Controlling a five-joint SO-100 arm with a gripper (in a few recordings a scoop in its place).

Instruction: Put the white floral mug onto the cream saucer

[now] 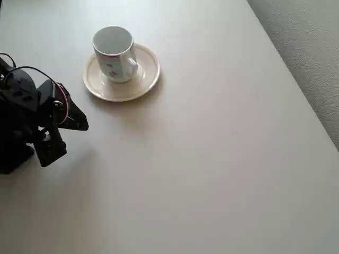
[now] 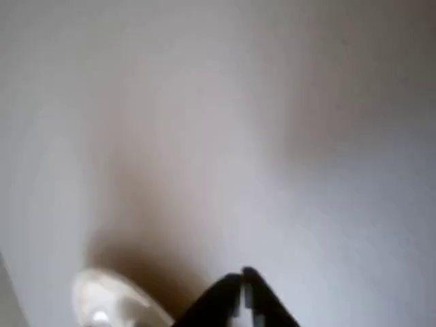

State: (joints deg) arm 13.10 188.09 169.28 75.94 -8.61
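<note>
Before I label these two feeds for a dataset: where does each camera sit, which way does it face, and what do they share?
Overhead view: fixed above the table, looking down; the white floral mug stands on the cream saucer; the black arm with its tool is at the left edge.
Wrist view: rides on the arm, facing down at the bare tabletop; the tool tips meet at the bottom edge, apparently shut.
Shared: the tool, the table and the saucer, blurred in the wrist view's lower left.
</note>
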